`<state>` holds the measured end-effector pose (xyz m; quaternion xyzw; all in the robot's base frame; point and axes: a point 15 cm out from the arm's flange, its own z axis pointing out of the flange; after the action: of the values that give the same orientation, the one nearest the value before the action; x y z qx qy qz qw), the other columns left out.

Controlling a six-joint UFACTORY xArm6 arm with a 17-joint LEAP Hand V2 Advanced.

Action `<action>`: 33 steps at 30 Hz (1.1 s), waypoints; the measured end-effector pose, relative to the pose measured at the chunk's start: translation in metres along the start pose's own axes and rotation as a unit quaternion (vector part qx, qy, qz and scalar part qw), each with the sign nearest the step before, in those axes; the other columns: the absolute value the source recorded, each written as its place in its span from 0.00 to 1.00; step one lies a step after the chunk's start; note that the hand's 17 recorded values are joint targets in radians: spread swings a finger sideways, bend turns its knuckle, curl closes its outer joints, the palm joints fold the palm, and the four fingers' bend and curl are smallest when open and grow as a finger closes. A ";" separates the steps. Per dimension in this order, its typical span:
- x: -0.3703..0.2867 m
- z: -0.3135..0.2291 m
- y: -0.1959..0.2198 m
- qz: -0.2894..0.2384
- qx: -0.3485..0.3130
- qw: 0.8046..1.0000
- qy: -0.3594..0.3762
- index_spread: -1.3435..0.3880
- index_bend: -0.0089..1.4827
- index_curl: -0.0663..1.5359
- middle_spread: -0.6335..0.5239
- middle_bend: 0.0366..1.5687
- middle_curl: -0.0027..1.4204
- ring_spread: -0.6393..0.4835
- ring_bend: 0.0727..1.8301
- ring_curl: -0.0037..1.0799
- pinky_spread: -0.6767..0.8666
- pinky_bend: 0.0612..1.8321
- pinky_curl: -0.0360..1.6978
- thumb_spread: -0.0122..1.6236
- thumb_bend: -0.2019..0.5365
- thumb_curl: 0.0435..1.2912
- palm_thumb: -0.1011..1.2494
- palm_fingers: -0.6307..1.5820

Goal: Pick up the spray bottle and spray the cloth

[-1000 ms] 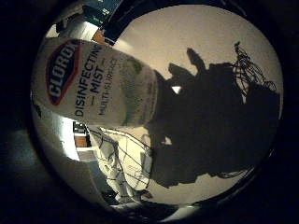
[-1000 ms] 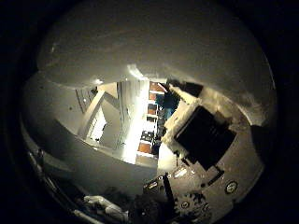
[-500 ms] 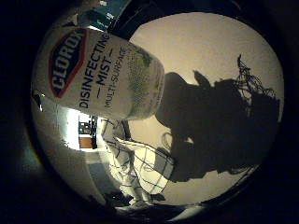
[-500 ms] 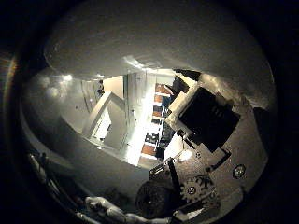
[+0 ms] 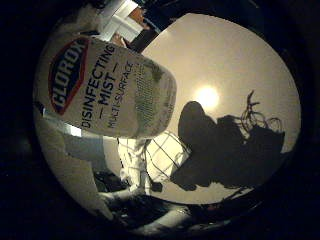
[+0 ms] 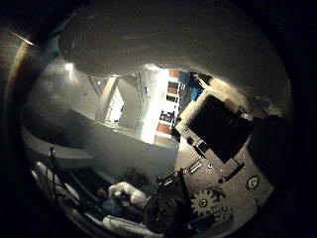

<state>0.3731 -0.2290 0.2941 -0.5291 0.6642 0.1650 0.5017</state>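
Note:
The white spray bottle, with a red and blue label, fills much of the right little finger side palm view and lies close against the palm. In the right thumb side palm view its pale body curves across the picture, with my hand's black and white geared fingers curled beside it. The white cloth with thin dark grid lines lies crumpled on the pale table, beside the bottle's base and away from it.
A dark shadow of the hand and bottle falls on the table beside the cloth, with a bright spot of light next to it. A lit room with shelves shows beyond the bottle.
Both views have shifted, so the hand has moved with the bottle. The bottle stays in the same place against the palm. The shadow now lies further across the table, and a light spot shows.

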 end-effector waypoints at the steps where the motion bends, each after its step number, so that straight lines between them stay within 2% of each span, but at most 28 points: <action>1: -0.003 0.000 0.002 -0.007 -0.020 1.000 0.008 0.68 0.74 0.48 0.48 0.81 0.44 0.45 0.77 0.50 0.32 0.70 0.36 0.48 0.25 0.53 0.87 0.84; 6: -0.016 0.004 0.014 -0.032 -0.108 0.993 0.042 0.67 0.76 0.47 0.49 0.82 0.43 0.44 0.78 0.51 0.32 0.69 0.39 0.48 0.25 0.56 0.86 0.84; 11: -0.041 0.025 0.022 -0.066 -0.197 0.976 0.065 0.68 0.77 0.47 0.49 0.83 0.43 0.44 0.78 0.51 0.32 0.68 0.42 0.48 0.25 0.58 0.86 0.84; 16: -0.070 0.058 0.036 -0.100 -0.286 0.948 0.097 0.68 0.77 0.46 0.49 0.84 0.42 0.44 0.78 0.51 0.31 0.66 0.44 0.48 0.25 0.59 0.85 0.84; 25: -0.122 0.117 0.058 -0.155 -0.400 0.888 0.165 0.68 0.77 0.46 0.49 0.84 0.41 0.44 0.78 0.51 0.31 0.64 0.49 0.48 0.25 0.61 0.85 0.84; 33: -0.153 0.145 0.058 -0.167 -0.441 0.842 0.263 0.68 0.77 0.46 0.49 0.84 0.41 0.44 0.78 0.50 0.30 0.62 0.51 0.48 0.25 0.61 0.85 0.84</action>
<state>0.3843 -0.0153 0.3404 -0.8208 0.5299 0.2091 0.0423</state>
